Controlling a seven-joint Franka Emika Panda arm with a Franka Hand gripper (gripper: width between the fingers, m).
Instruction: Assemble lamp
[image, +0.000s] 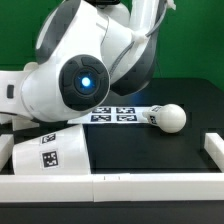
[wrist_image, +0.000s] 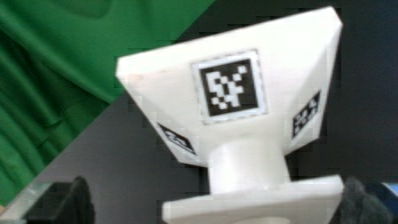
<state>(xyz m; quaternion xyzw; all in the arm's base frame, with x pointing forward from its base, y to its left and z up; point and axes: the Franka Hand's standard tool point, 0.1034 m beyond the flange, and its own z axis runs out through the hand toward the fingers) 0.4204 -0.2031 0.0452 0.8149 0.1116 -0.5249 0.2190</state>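
The lamp base is a white wedge with black-and-white tags that narrows to a neck and a flat flange. It fills the wrist view, lying on the black table. Only a bit of it shows in the exterior view, under the arm at the left edge. My gripper is open, one dark finger on each side of the flange, with a gap on one side. In the exterior view the gripper is hidden behind the arm. The bulb lies on its side at the exterior view's right. The shade is at the exterior view's lower left.
The marker board lies mid-table beside the bulb. A low white wall runs along the front edge and up the exterior view's right. The arm's bulk blocks the exterior view's left and middle. Green cloth hangs behind.
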